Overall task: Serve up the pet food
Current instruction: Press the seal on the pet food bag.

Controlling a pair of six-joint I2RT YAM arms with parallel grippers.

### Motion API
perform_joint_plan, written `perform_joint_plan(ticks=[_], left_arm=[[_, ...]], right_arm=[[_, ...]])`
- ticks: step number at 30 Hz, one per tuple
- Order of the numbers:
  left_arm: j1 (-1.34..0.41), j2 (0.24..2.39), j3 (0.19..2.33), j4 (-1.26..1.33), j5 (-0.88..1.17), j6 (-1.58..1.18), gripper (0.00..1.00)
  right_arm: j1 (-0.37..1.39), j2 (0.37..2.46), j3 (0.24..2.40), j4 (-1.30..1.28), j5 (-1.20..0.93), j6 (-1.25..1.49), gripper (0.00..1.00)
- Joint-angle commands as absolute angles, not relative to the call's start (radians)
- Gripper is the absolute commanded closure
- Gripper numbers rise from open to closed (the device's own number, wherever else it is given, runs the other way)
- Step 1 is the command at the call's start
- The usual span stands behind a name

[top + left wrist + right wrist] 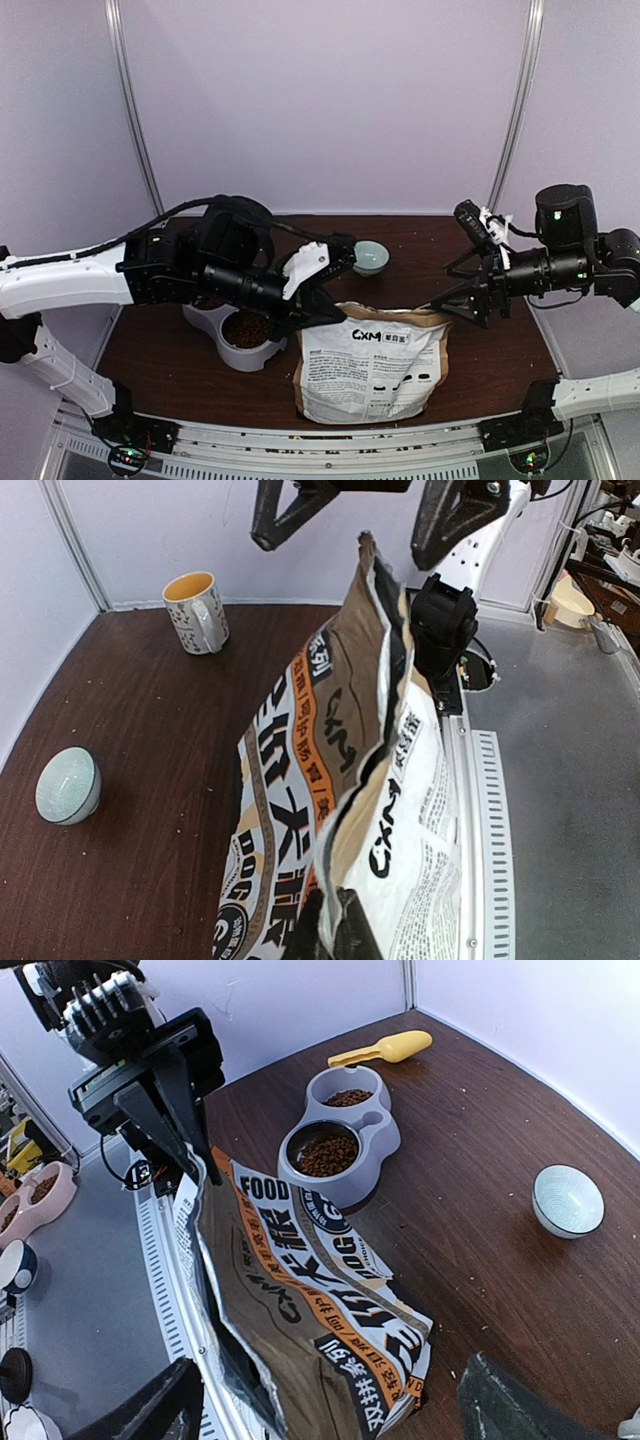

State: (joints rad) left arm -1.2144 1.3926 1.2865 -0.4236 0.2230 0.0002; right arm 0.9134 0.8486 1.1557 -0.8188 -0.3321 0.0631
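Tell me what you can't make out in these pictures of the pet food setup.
Inside of the silver-white printed pet food bag: every view, its folded walls hide the contents.
Far compartment of the grey plastic double bowl: top view, the left arm covers it.
Left end effector: left wrist view, the bottom edge cuts off most of it.
Yellow plastic scoop: top view, not visible, likely under the left arm.

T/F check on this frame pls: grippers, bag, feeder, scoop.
1. Both wells of the feeder hold kibble. True.
2. The right gripper is shut on the bag. False: its jaws stand open.
3. The left gripper grips the bag's edge. True.
4. The yellow scoop lies inside the feeder. False: it lies on the table beside the feeder.
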Motion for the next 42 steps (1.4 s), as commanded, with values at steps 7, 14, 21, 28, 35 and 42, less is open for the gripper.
perform_joint_plan(ticks=[7,14,21,28,35,42], left_arm=[[-1.22,1.273,1.213,-0.379,0.102,-0.027,1.0],[-1.22,1.242,1.192,-0.368,0.085,-0.03,1.0],[-1.22,1.238,1.192,-0.364,0.082,-0.03,1.0],[-1.22,1.236,1.187,-0.362,0.082,-0.032,1.0],[-1.22,1.242,1.197,-0.365,0.082,-0.035,1.0],[-1.219,1.303,1.303,-0.428,0.07,-0.035,0.71]], right_arm=[[0.908,0.723,0.99,-0.654,-0.397,0.056,0.11],[0.908,0.687,0.886,-0.537,-0.374,0.023,0.14],[0.909,0.659,0.765,-0.421,-0.373,0.014,0.2],[0.908,0.64,0.707,-0.323,-0.342,0.018,0.29],[0.909,0.631,0.689,-0.292,-0.347,0.019,0.63],[0.909,0.654,0.744,-0.355,-0.393,0.011,1.0]])
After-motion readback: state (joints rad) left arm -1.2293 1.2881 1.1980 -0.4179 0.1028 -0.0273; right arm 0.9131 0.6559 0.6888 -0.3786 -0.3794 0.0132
